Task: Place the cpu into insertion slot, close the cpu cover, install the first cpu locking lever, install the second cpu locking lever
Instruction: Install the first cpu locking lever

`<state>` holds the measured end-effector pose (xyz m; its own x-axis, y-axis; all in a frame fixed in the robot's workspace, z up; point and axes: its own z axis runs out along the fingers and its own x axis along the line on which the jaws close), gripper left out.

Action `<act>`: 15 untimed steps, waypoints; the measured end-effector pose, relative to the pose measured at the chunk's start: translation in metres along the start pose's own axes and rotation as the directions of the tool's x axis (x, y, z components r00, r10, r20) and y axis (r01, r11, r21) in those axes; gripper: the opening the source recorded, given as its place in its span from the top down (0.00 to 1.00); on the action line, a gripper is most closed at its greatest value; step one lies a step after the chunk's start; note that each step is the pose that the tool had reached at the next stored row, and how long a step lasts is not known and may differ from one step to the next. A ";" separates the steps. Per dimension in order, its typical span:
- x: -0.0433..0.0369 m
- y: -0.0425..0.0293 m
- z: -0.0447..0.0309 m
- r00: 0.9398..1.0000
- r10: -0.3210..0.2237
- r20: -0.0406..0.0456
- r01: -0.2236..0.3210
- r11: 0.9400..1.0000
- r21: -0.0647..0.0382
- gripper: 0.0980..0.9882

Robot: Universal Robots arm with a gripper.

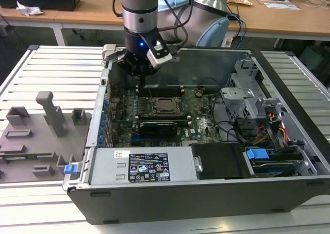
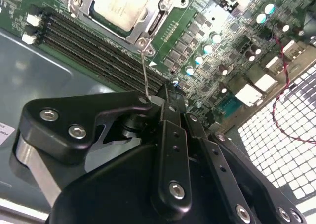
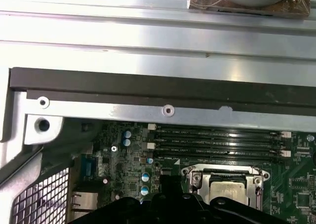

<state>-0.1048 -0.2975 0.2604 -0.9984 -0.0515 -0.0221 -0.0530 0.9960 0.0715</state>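
Two steps look done: the cpu sits in the slot and the cover lies flat over it, its frame around the silver top in both wrist views. In the exterior view the socket sits mid-board, at about 5 o'clock from the gripper.

The gripper's fingers are pinched closed on a thin wire lever, which runs from the fingertips up to the cover's corner nearest the memory slots. The lever stands raised, not lying flat along the cover, so that one reads as mid-install, not latched.

Which of the two levers this is, hard to say. The other lever's state is unclear; the frames don't settle whether it is hooked. So levers are what's left.
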 end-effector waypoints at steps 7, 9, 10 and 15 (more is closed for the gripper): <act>-0.0055 -0.0004 0.0020 1.000 0.000 0.000 0.000 1.000 0.000 0.99; -0.0065 -0.0005 0.0034 1.000 0.000 0.000 0.000 1.000 0.000 0.99; -0.0076 -0.0006 0.0042 1.000 0.000 0.000 0.000 1.000 0.000 0.99; -0.0227 0.0000 0.0065 1.000 0.000 0.000 0.000 1.000 0.000 0.99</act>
<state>-0.0821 -0.2959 0.2544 -0.9984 -0.0515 -0.0221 -0.0530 0.9960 0.0716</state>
